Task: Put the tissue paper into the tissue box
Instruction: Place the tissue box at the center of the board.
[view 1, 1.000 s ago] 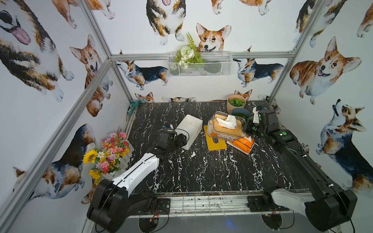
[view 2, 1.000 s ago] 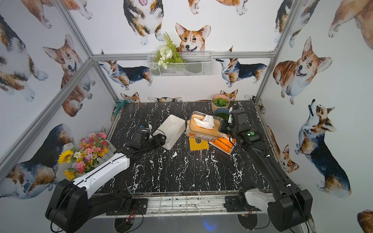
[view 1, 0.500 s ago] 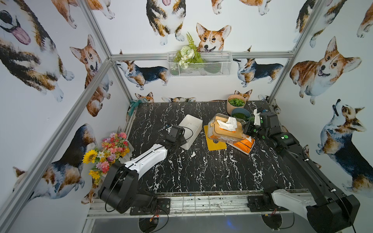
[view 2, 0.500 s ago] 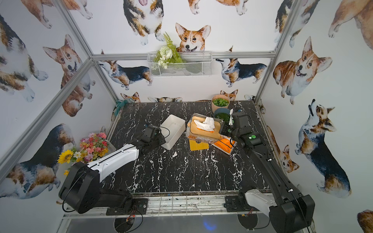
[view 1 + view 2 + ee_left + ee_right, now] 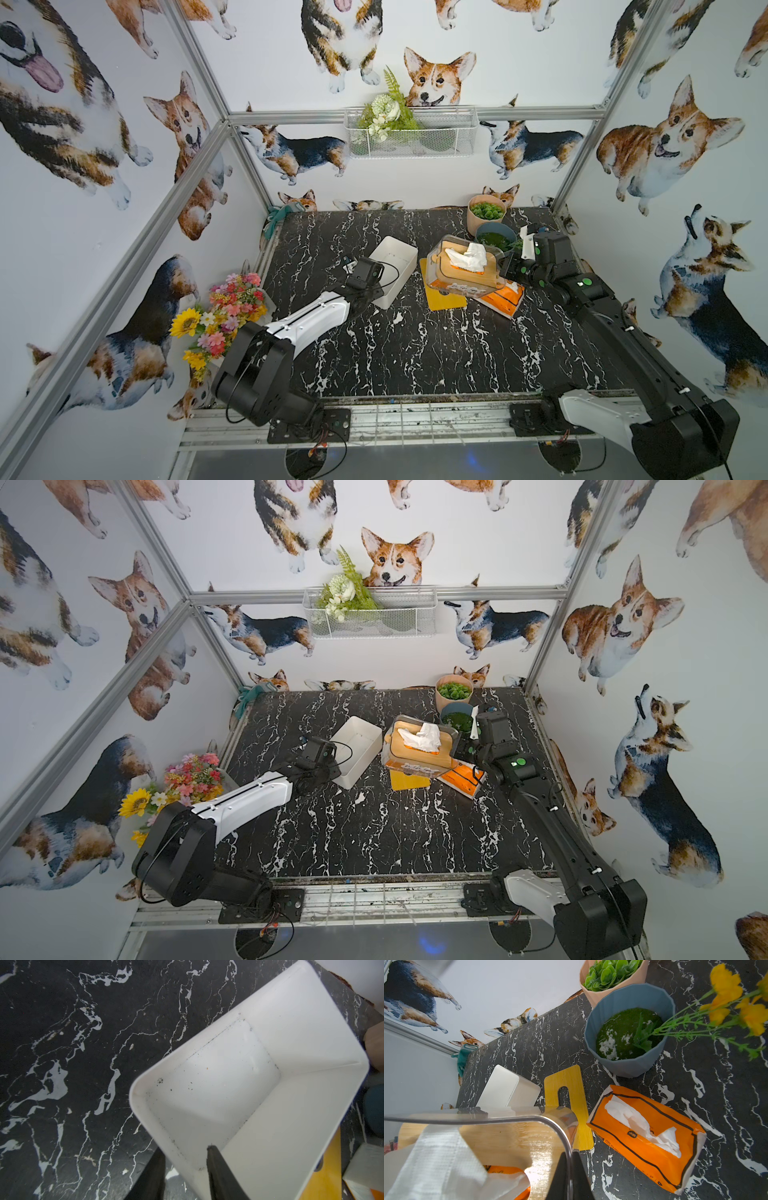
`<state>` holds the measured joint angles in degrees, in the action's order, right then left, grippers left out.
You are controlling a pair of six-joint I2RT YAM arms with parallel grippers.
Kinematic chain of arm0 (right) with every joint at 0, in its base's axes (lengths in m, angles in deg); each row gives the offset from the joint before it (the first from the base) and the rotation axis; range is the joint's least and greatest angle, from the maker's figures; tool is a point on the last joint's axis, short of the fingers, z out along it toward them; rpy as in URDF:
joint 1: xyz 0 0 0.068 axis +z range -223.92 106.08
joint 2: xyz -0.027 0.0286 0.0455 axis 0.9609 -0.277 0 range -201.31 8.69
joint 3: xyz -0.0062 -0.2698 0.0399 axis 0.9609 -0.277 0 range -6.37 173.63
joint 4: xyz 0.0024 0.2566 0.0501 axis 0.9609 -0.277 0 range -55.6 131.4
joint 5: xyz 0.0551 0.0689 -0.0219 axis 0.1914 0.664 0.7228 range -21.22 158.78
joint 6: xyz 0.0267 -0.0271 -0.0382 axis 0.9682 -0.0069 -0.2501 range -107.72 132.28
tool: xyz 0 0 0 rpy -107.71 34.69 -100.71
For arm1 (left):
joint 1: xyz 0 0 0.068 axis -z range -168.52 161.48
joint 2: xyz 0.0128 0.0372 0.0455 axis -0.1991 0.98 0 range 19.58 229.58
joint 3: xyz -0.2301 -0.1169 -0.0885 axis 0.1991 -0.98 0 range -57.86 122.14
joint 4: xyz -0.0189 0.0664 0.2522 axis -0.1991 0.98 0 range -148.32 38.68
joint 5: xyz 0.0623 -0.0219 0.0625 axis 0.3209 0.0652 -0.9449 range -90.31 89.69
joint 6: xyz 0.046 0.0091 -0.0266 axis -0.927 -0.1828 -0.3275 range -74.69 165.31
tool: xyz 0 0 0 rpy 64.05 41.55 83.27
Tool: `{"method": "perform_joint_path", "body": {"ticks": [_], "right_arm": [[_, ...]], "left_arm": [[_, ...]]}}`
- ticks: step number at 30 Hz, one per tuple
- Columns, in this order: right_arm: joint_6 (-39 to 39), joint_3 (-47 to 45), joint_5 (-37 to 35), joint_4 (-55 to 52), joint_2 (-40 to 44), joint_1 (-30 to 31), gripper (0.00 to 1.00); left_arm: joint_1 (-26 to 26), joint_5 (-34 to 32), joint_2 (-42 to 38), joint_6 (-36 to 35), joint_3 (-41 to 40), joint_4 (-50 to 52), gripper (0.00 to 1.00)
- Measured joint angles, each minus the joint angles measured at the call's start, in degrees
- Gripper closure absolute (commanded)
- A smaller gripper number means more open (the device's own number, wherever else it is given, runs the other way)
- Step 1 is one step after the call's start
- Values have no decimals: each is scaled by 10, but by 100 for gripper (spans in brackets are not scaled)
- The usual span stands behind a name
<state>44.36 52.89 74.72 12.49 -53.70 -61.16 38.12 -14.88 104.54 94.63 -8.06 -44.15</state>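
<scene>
Two holds: right gripper (image 5: 569, 1160) pinches the clear tissue box (image 5: 508, 1120); left gripper (image 5: 185, 1154) straddles the white box (image 5: 291, 1022) wall, clamp unclear. We'd pinch the soft orange tissue pack (image 5: 654, 1113) endwise.

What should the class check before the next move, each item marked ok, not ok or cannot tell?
1. Right gripper shut on the clear plastic tissue box with wooden lid: ok.
2. Left gripper clamped on the white rectangular plastic bin: not ok; fingers straddle its wall with a gap.
3. White bin empty: ok.
4. Orange tissue pack lying free on the black marble table: ok.
5. Clear box fully off the table: cannot tell.
</scene>
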Motion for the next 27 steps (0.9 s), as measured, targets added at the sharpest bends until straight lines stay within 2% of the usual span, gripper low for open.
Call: {"method": "perform_joint_path", "body": {"ticks": [5,9,17,20,27], "right_arm": [[0,1,0,0,0,0,100],[-1,13,0,0,-8,0,100],[-3,90,2,4,-84,6,100],[-7,142,-7,6,-135,36,100],[-24,325,-15,12,-328,109,100]], "left_arm": [[0,0,-6,-15,4,7,88],[0,-17,-46,-40,-10,26,100],[-3,-50,-186,-122,-54,67,100],[-2,-45,-254,-153,-87,74,100],[-2,14,-394,-185,-156,94,100]]}}
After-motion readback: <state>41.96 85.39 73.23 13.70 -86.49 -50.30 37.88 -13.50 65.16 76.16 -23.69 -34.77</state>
